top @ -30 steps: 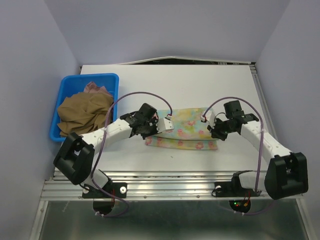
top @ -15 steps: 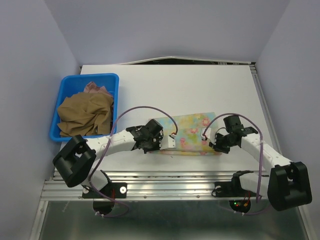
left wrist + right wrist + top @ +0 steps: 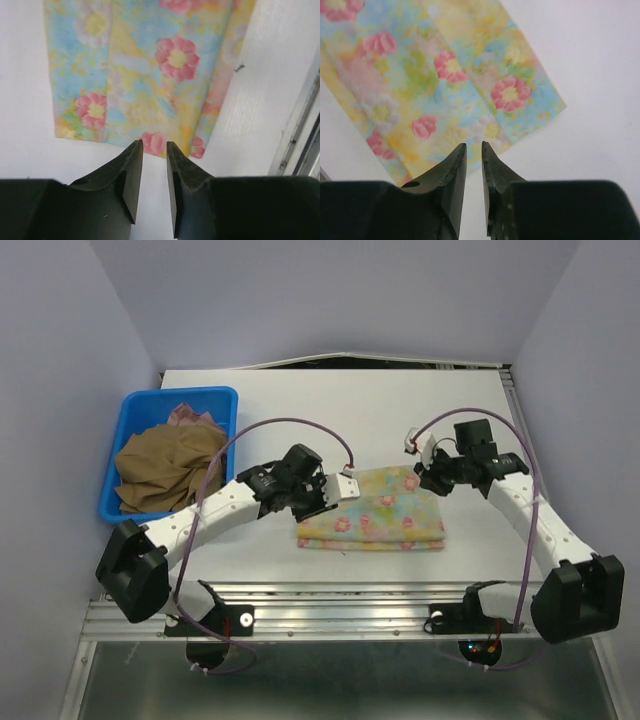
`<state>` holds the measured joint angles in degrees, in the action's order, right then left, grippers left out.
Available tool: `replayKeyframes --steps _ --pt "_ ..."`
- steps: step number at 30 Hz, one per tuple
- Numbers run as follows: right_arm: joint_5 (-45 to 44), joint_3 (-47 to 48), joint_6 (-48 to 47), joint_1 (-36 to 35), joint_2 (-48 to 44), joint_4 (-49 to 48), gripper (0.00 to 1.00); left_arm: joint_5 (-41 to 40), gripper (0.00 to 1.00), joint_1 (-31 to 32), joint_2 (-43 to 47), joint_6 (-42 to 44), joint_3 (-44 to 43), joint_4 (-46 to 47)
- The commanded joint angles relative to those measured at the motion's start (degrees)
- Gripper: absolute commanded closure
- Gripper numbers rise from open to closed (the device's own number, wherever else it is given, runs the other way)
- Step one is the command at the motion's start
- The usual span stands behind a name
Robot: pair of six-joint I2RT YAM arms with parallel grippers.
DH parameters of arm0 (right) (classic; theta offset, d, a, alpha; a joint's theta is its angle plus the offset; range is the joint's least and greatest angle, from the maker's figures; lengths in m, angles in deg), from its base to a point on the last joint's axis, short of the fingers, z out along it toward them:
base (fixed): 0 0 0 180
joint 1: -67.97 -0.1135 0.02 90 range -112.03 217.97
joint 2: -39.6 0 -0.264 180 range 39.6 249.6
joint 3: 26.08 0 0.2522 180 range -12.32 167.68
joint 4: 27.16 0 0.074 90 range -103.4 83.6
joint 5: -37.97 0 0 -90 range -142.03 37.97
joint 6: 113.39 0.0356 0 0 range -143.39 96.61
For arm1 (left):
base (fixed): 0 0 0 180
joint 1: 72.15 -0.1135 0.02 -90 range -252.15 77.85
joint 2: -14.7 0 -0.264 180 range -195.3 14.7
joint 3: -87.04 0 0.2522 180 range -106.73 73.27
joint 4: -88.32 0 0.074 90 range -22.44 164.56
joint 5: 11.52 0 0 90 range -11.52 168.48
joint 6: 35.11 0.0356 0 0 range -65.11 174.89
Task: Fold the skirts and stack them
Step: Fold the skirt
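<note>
The pastel yellow-blue skirt with pink flowers (image 3: 372,510) lies folded flat on the white table near the front edge. It also shows in the left wrist view (image 3: 150,75) and the right wrist view (image 3: 445,85). My left gripper (image 3: 335,492) hovers at its left end, jaws a little apart and empty (image 3: 152,142). My right gripper (image 3: 428,476) hovers at its far right corner, jaws narrowly apart and empty (image 3: 473,144). The brown skirt (image 3: 165,465) and the dusty pink skirt (image 3: 190,417) lie crumpled in the bin.
The blue plastic bin (image 3: 135,405) stands at the table's left edge. A metal rail (image 3: 340,595) runs along the table's front edge, just below the folded skirt. Lilac walls close in both sides.
Both grippers carried the skirt's far edge toward the front edge, folding it over. They have since let go, risen and moved back to the skirt's ends.
</note>
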<state>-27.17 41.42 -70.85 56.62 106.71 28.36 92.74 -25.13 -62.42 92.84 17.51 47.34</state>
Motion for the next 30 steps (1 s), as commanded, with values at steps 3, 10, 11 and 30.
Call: replayKeyframes --steps 3,10,11,30 --pt "3.27 7.17 13.27 -0.33 11.97 -7.21 0.75 -1.43 0.64 -3.69 -9.17 -10.78 -4.70 2.52" --pt "0.72 8.59 16.08 -0.33 24.99 -7.12 0.75 -0.90 0.64 -6.50 -14.90 -16.69 -3.65 8.32" --pt "-0.68 7.88 16.43 -0.33 25.61 -8.00 0.75 -0.82 0.64 -6.59 -15.07 -16.25 -4.08 8.50" --pt "-13.09 28.86 14.94 -7.10 52.59 -27.59 0.76 -13.65 0.62 -19.07 -29.57 -21.78 -22.37 10.17"
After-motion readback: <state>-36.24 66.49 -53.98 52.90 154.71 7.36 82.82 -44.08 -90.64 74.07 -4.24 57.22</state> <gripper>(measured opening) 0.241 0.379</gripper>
